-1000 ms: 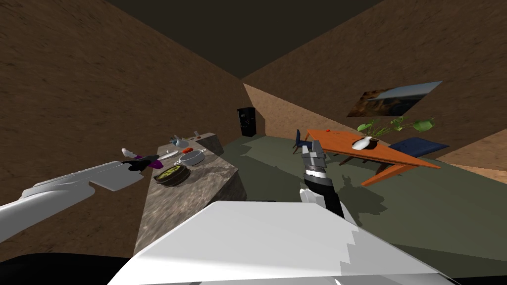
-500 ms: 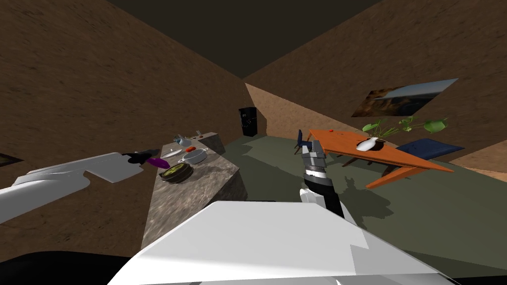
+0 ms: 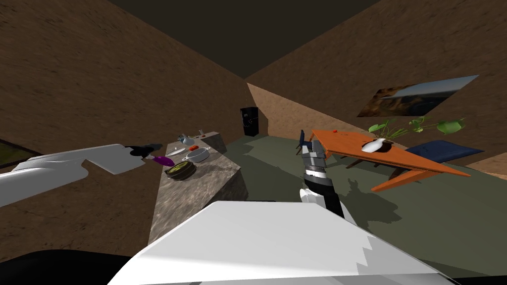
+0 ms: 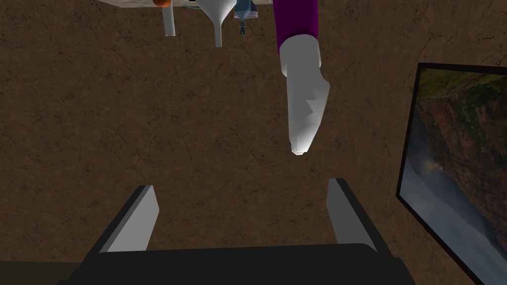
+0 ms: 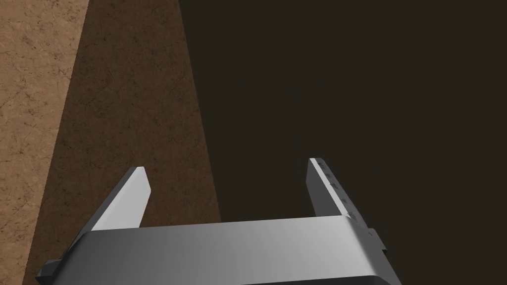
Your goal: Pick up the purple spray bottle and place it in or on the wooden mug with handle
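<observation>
Brown walls (image 3: 99, 74) enclosed a dull green floor (image 3: 435, 213); a stone counter (image 3: 208, 183) stood left, an orange table (image 3: 341, 141) right, near a wall picture (image 3: 426, 94).

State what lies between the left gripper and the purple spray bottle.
Nothing: the left wrist view shows a bare gap between left gripper and purple spray bottle.

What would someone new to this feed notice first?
Most likely the purple spray bottle with its white nozzle, just beyond the fingertips of the open left gripper and not between them, at the left edge of the counter. After that, the orange table across the room on the right, with a white vase of green leaves on it.
</observation>
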You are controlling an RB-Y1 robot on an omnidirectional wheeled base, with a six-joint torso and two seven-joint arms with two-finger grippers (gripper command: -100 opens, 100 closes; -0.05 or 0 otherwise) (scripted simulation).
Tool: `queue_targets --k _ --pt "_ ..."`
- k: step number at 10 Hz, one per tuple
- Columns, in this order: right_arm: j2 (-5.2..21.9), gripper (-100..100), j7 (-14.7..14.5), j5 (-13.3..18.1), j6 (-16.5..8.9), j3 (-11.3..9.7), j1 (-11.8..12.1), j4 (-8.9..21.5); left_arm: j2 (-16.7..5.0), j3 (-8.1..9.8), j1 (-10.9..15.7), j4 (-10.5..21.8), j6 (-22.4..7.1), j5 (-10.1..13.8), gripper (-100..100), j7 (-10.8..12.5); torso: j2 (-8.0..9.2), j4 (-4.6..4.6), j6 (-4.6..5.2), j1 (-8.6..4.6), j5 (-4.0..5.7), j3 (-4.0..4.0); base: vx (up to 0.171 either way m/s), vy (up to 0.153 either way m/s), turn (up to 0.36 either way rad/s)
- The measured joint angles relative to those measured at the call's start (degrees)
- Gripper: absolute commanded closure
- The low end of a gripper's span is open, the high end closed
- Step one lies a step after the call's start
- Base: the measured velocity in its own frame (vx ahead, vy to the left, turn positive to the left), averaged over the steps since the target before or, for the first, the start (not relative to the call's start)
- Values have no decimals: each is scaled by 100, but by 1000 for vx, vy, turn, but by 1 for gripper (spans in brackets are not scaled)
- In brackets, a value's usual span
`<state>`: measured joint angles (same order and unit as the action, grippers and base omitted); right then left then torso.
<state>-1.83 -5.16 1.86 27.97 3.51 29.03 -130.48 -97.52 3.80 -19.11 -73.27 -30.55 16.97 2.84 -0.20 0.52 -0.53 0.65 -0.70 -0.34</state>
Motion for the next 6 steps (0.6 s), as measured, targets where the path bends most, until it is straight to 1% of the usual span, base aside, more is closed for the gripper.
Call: queue_targets --k 1,6 --pt "0 0 0 0 0 0 0 0 -13 1 -4 -5 -3 12 0 3 -2 1 1 1 -2 -1 0 0 0" --pt "0 0 0 0 0 0 0 0 -11 1 -3 -5 -3 10 0 2 -6 2 1 1 -2 -4 0 0 0"
